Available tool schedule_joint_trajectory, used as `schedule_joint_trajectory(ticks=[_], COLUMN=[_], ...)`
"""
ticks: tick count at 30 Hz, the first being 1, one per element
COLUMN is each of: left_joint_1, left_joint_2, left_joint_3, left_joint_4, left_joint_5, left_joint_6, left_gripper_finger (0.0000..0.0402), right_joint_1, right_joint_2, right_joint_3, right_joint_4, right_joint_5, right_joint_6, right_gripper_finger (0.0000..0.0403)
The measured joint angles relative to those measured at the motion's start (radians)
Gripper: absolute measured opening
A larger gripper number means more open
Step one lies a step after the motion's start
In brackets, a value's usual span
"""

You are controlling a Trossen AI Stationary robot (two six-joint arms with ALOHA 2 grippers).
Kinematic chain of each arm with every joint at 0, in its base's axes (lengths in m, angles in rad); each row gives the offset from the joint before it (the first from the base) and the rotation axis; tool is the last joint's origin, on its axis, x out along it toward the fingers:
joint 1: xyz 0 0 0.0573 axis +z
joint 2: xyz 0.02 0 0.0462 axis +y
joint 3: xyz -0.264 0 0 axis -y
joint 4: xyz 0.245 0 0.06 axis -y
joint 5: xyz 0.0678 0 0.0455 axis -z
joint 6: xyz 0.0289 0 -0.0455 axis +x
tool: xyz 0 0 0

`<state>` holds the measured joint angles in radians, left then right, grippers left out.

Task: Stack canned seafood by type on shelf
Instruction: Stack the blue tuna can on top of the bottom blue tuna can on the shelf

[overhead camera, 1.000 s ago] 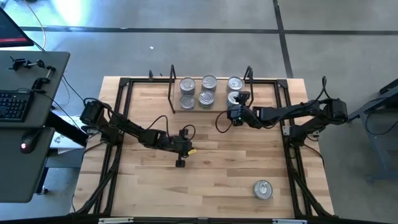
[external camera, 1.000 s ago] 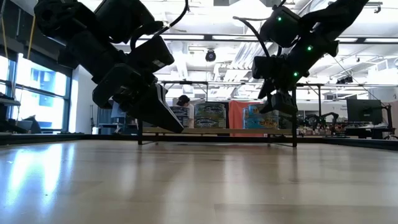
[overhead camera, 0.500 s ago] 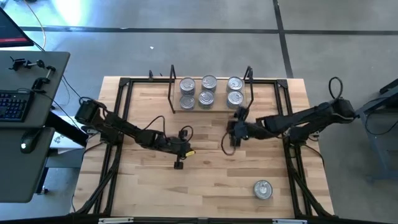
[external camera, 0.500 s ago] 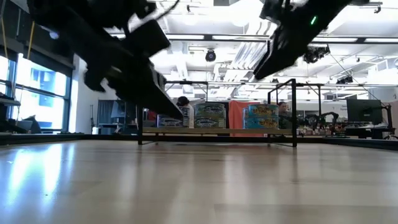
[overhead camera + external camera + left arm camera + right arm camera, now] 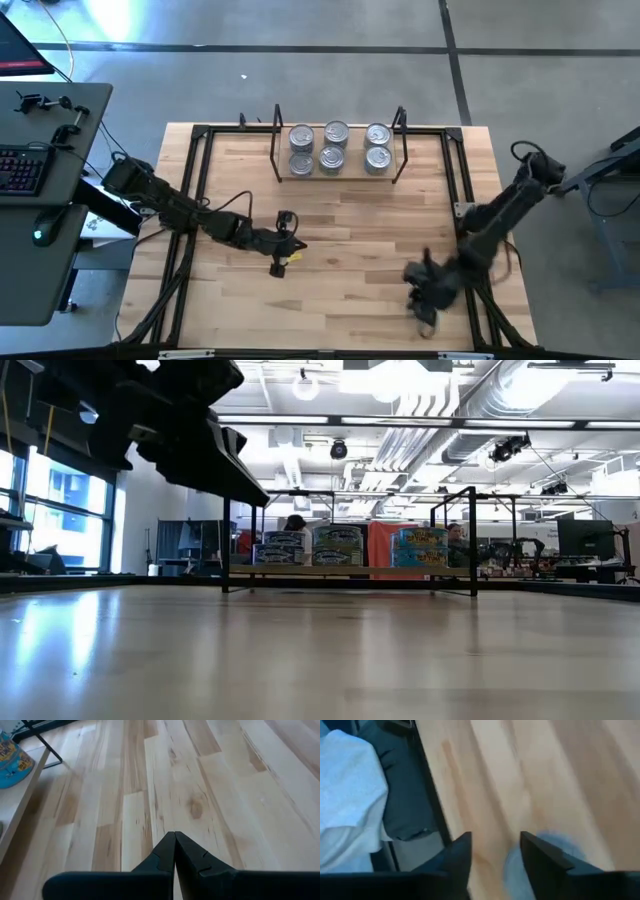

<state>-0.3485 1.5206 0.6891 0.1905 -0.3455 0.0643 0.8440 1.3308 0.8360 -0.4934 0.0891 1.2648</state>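
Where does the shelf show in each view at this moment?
High view: the shelf is top centre, holding tins.
Low view: mid-picture, in the distance.
Left wrist view: pale board at the picture's edge.
Right wrist view: not in it.
Shared landmark: its black wire upright.

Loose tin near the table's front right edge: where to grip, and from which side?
Grip the tin across its round side wall, from above: it looks short, sitting flat on the table. Right gripper is over it, jaws open.
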Motion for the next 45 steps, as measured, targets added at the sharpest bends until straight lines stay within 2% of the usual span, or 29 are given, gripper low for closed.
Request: schedule_joint_trajectory(ticks=[4, 8, 15, 21, 26, 36, 40, 45], left_joint_1=[0.0, -0.004, -0.022, -0.021, -0.021, -0.021, -0.021, -0.021], left_joint_2=[0.002, 0.002, 0.002, 0.002, 0.002, 0.002, 0.002, 0.002], left_joint_3=[0.0, 0.0, 0.0, 0.0, 0.0, 0.0, 0.0, 0.0], left_joint_4=[-0.001, 0.021, 0.048, 0.047, 0.047, 0.047, 0.047, 0.047], left_joint_5=[-0.008, -0.011, -0.036, -0.037, -0.037, -0.037, -0.037, -0.037], left_joint_6=[0.0, 0.03, 0.071, 0.07, 0.07, 0.068, 0.068, 0.06], left_gripper_finger=[0.0, 0.0, 0.0, 0.0, 0.0, 0.0, 0.0, 0.0], right_joint_1=[0.131, 0.167, 0.144, 0.107, 0.041, -0.202, -0.307, -0.421], right_joint_2=[0.045, 0.12, 0.207, 0.216, 0.217, 0.218, 0.222, 0.264], right_joint_3=[0.0, 0.0, -0.001, 0.005, 0.003, 0.002, 0.0, 0.001], right_joint_4=[-0.004, -0.007, -0.024, -0.105, -0.138, -0.187, -0.147, -0.014], right_joint_5=[0.104, 0.055, -0.035, -0.09, -0.086, -0.052, -0.022, -0.018], right_joint_6=[0.185, 0.258, 0.264, 0.247, 0.117, -0.231, -0.385, -0.58], right_gripper_finger=[0.0085, 0.0013, 0.0014, 0.0004, 0.0001, 0.0, 0.0, 0.0])
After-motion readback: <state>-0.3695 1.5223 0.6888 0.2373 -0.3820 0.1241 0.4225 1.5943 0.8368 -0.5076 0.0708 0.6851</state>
